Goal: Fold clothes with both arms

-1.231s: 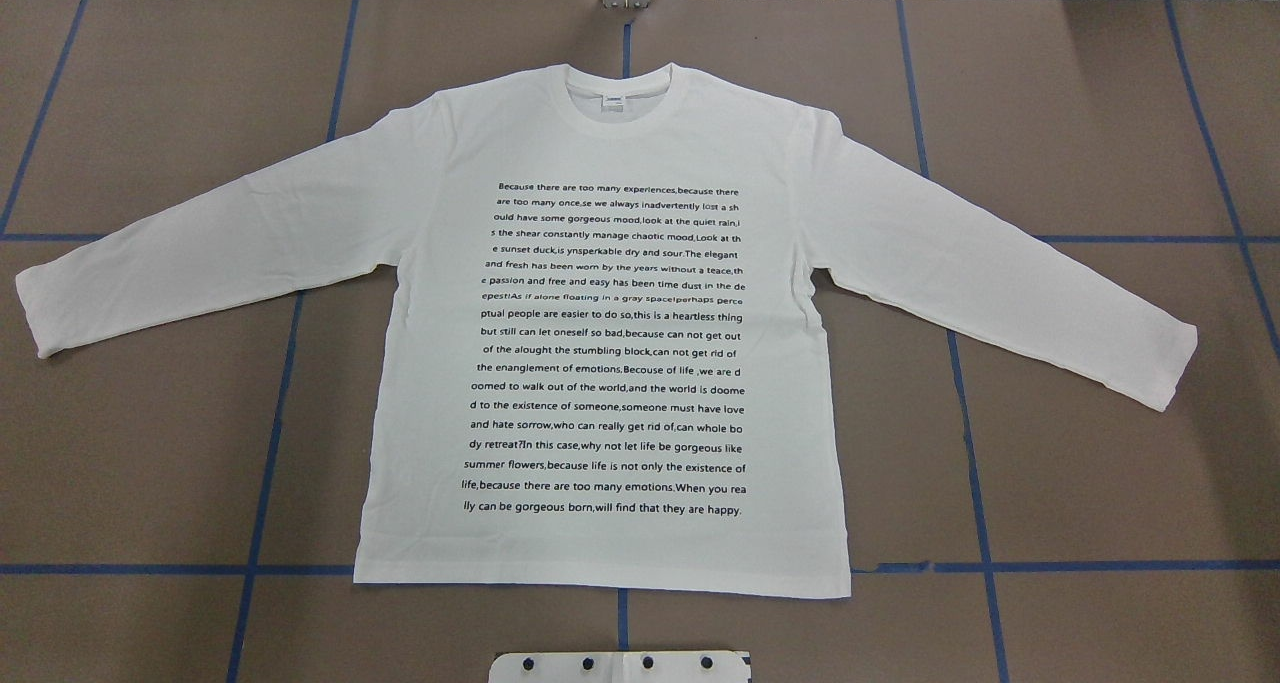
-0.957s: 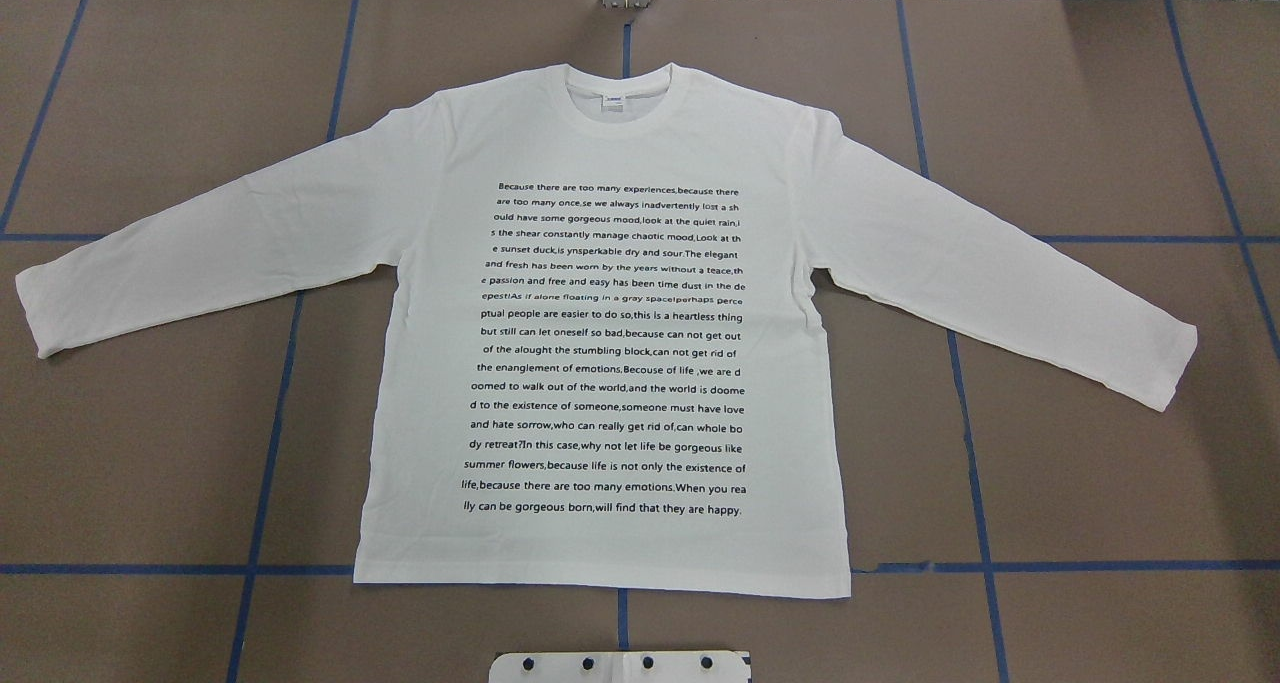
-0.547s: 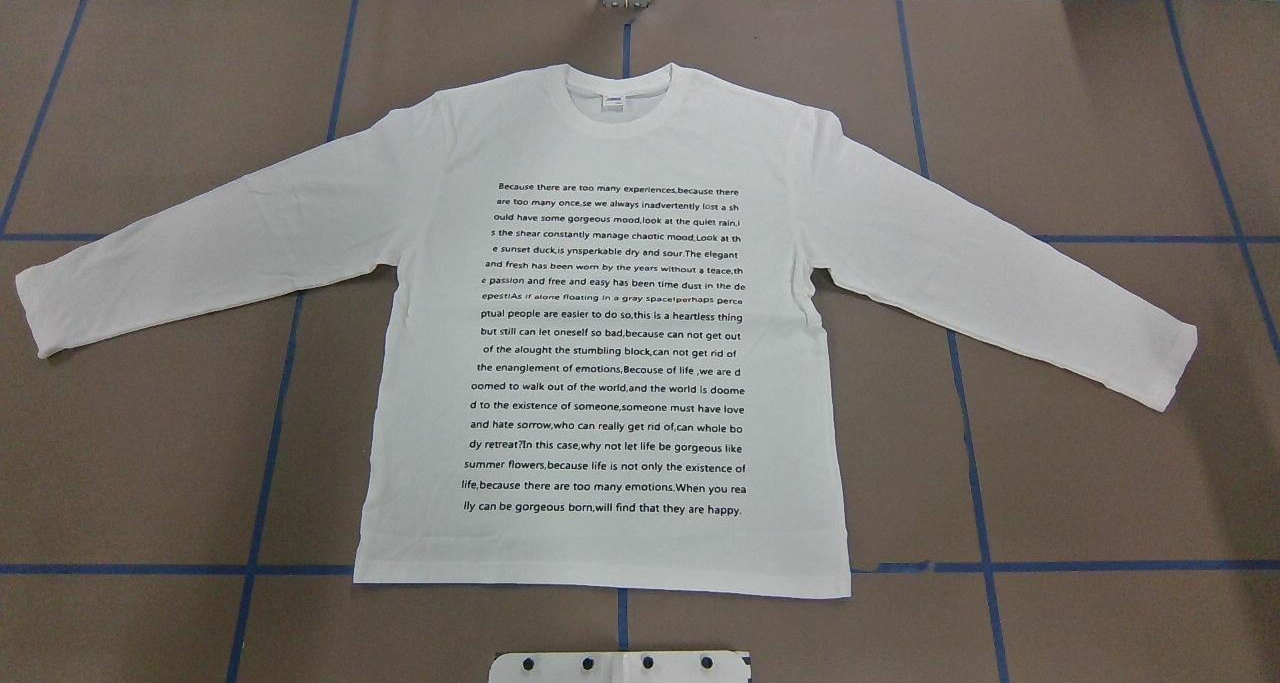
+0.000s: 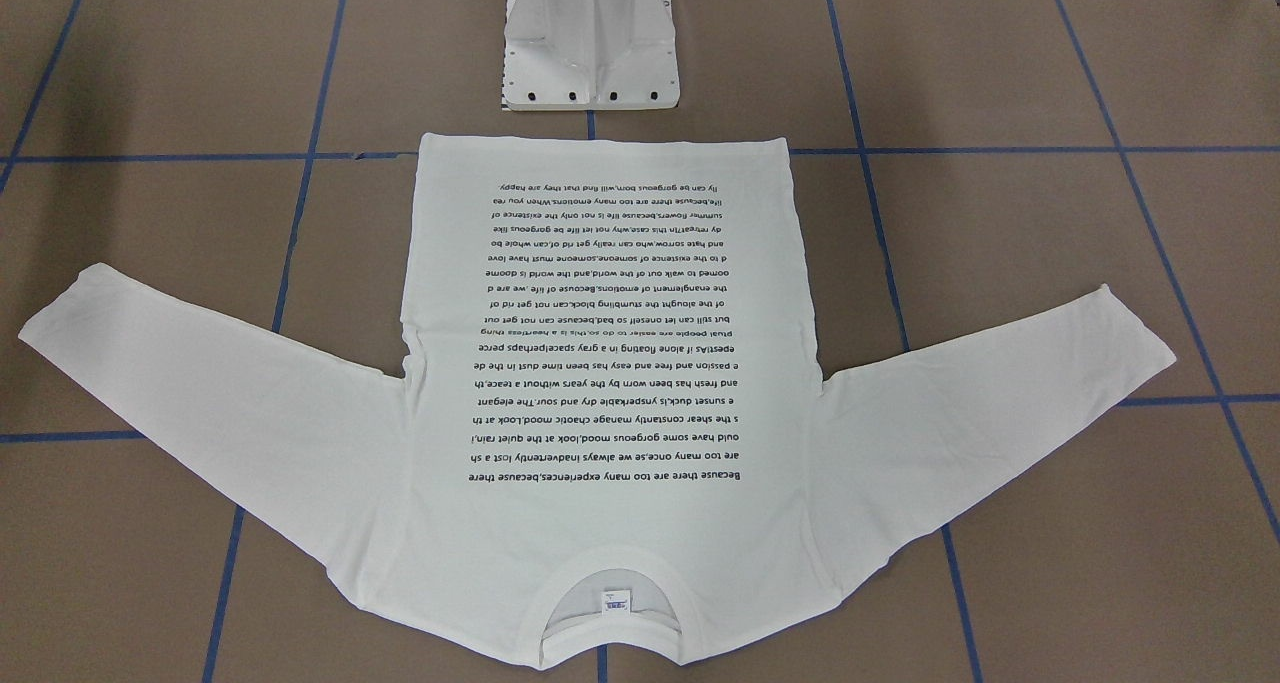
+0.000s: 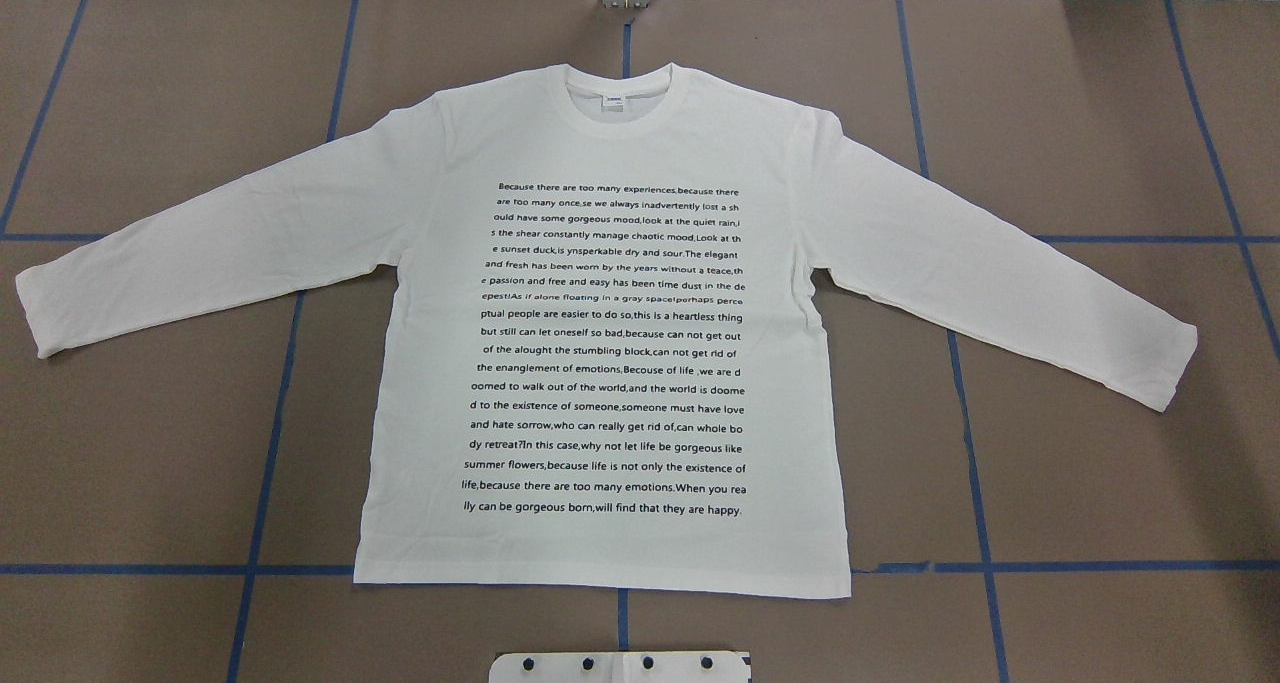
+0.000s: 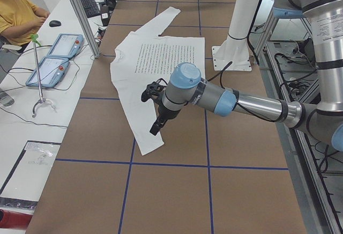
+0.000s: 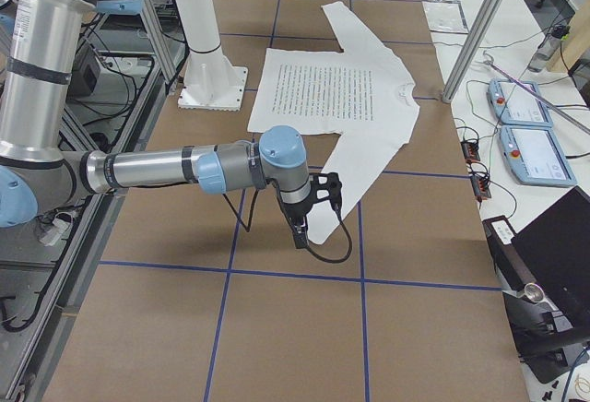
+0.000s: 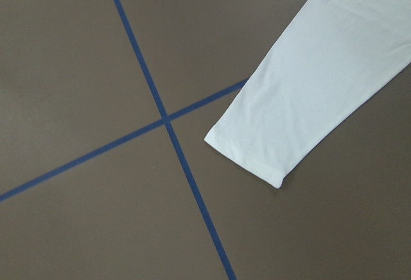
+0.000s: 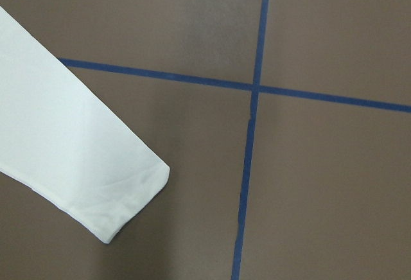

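The clothes are one white long-sleeved T-shirt [image 5: 610, 343] lying flat on the brown table, printed text up, collar at the far side and both sleeves spread out. It also fills the front view as the T-shirt [image 4: 600, 363]. My left gripper [image 6: 155, 128] hangs over the left sleeve's cuff [image 8: 257, 151]. My right gripper [image 7: 298, 234] hangs over the right sleeve's cuff [image 9: 122, 209]. Each shows only in a side view, and both are open. No fingers show in the wrist views.
The white metal pedestal [image 4: 592, 43] stands just in front of the shirt's hem. Blue tape lines [image 5: 270, 443] cross the brown table. A seated person [image 6: 16, 14], two teach pendants [image 6: 53, 62] and an aluminium post [image 6: 80, 14] are along the far side.
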Controlling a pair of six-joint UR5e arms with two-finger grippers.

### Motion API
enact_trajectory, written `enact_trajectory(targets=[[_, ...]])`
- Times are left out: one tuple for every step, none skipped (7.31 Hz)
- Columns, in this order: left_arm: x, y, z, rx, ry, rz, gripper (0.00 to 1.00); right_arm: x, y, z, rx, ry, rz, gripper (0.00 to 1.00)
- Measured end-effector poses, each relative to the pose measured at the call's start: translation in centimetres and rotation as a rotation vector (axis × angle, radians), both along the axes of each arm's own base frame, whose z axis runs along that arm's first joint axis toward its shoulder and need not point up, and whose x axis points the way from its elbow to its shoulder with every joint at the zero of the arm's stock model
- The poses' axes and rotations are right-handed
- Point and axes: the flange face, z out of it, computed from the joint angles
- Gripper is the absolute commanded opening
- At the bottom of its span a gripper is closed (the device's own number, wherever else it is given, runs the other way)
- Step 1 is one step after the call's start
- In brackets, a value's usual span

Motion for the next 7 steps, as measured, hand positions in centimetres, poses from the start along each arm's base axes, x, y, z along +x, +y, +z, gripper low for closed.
enact_trajectory(targets=[[-0.1, -0.8, -0.9, 0.083, -0.002, -0.002, 1.0, 0.1, -0.4, -1.1, 0.05, -0.002, 0.003, 1.0], [-0.1, -1.2, -0.8, 0.132, -0.001, -0.002, 1.0, 0.2, -0.4, -1.4, 0.087, -0.006, 0.007, 1.0], [-0.2, -1.6, -0.4, 0.147, 0.0, -0.001, 1.0, 0.3, -0.5, -1.2, 0.113, -0.007, 0.01, 1.0], [-0.2, -1.7, -0.1, 0.153, -0.001, 0.0, 1.0, 0.3, -0.8, -0.5, 0.114, -0.011, 0.029, 1.0], [-0.2, -1.8, 0.1, 0.151, -0.002, 0.001, 1.0, -0.1, -1.2, 0.4, 0.092, -0.03, 0.074, 1.0], [-0.2, -1.9, 1.0, 0.134, -0.001, 0.002, 1.0, -0.9, -1.5, 1.6, 0.076, -0.055, 0.117, 1.0], [-0.1, -1.9, 1.9, 0.117, -0.001, 0.004, 1.0, -2.1, -1.7, 3.2, 0.067, -0.072, 0.146, 1.0]])
